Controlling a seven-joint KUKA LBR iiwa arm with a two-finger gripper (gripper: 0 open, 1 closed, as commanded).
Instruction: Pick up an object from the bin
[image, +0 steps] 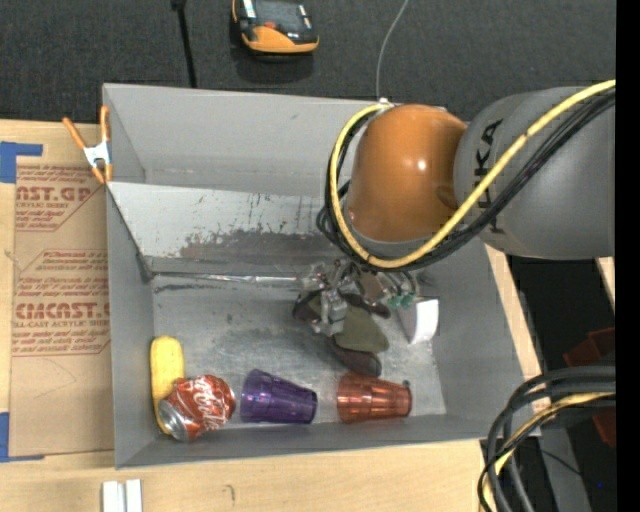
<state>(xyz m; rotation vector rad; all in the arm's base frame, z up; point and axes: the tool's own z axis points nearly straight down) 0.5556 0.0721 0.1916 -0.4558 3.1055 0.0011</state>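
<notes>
The scuffed grey metal bin has everything resting on its floor. Nothing looks lifted, so the pick itself seems not yet done. The gripper hangs low near the bin's middle, over a dark, rounded olive-brown lump — whether it is open, closed or touching the lump I cannot tell. Along the front wall lie a ribbed translucent purple plastic cup and a coppery ribbed cup, both tipped over, then a crushed red drinks can and a bumpy yellow corn cob.
</notes>
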